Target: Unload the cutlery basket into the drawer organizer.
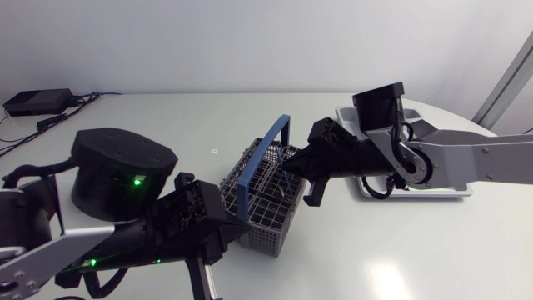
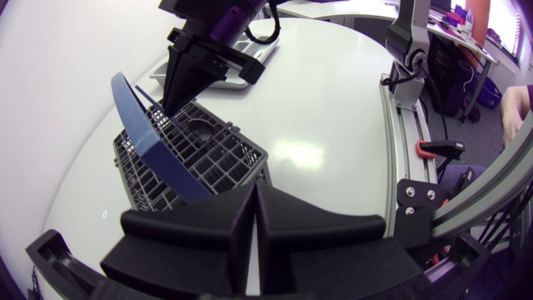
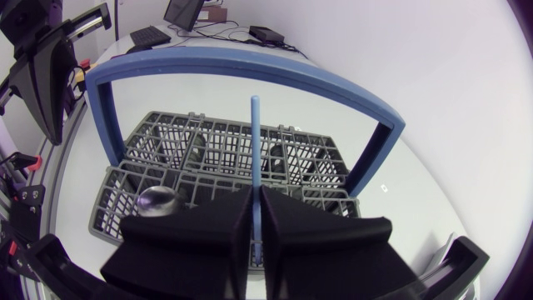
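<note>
1. The right gripper [image 3: 256, 193] is pressed almost together, pinching the thin handle of a blue utensil [image 3: 254, 133] – the handle stands upright between its two fingers, and its lower end is hidden behind them, so I cannot tell what kind of utensil it is.
2. This gripper points down into the cutlery basket [image 1: 268, 232], at the end nearer the right arm.
3. The basket is a grey grid with several compartments and stands on the table [image 1: 400, 250] between the two arms. Its blue handle [image 3: 241, 65] arches upright over the middle.
4. A shiny rounded piece of cutlery [image 3: 156, 200] sits in a compartment beside the right gripper.
5. The left gripper [image 2: 254, 190] has its fingers closed flat against each other, with nothing between them – it hangs just beside the basket's other end, above the table.
6. The drawer organizer [image 1: 445, 192], a white tray, lies on the table under the right arm, well apart from the basket.
</note>
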Motion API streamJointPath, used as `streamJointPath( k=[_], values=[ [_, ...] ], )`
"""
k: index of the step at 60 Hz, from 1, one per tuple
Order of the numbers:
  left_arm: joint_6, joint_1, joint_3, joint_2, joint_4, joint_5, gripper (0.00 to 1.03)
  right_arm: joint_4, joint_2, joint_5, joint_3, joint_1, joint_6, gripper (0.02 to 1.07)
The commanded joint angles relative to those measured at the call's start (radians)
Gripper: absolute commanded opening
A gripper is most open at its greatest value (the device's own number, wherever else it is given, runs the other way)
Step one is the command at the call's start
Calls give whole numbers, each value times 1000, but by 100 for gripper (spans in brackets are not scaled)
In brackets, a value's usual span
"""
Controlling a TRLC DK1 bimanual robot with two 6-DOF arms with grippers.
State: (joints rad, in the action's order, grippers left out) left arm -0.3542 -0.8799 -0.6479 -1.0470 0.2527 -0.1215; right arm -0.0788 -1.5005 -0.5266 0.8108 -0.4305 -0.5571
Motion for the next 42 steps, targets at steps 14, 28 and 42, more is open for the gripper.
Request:
streamJointPath(
  k=[14, 28, 42],
  values=[
    [20, 4, 8, 12, -3, 5, 8, 14, 37, -19, -2, 3, 42, 8],
    [21, 6, 10, 10, -6, 5, 8, 2, 59, -46, -32, 16, 59, 8],
    [21, 7, 13, 12, -6, 5, 8, -16, 100, -118, -44, 65, 135, 8]
  ],
)
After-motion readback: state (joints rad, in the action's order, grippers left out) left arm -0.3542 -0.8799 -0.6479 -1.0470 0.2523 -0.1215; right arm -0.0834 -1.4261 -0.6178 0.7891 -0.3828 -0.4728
